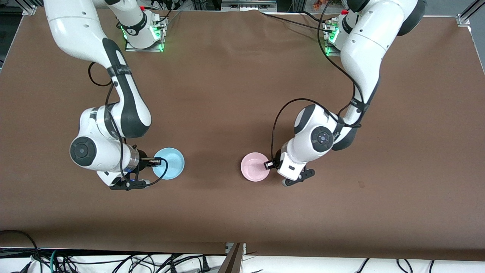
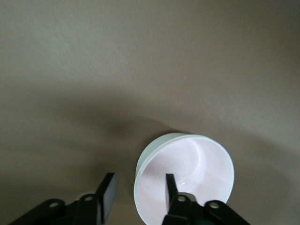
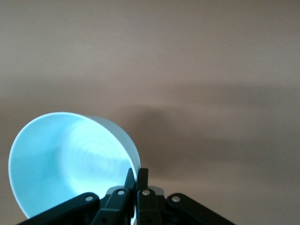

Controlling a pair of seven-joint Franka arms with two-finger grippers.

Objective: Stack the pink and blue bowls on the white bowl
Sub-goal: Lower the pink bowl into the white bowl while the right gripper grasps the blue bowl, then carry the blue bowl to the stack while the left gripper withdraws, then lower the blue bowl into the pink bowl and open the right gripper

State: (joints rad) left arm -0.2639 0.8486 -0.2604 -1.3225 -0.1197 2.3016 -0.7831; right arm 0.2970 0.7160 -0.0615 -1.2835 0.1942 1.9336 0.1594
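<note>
The small round pale pink plastic bowl (image 1: 254, 168) sat lowest on the brown counter (image 1: 227, 94). The left tool (image 1: 269, 164) was at the bowl's rim on the side toward the left arm's end. That tool was released and partly open, one finger (image 2: 171, 183) inside the bowl and the other outside the wall, clamping nothing.

Well apart from the pink bowl, toward the right arm's end of the counter, was the light sky-blue round plastic bowl (image 1: 172, 165). The right tool (image 1: 155, 162) was clenched on its rim. In the right wrist view this bowl looked tipped, possibly lifted off the counter, though that was hard to confirm.

No white bowl showed in any view, so the stacking target was the pink bowl.

Risks, as I judged them:
- The left tool might drag or tip the pink bowl as it leaves.
- The thin rim pinch on the smooth blue bowl might let it swing or slip during carrying.
- The two arms might crowd each other if both headed for one spot.
</note>
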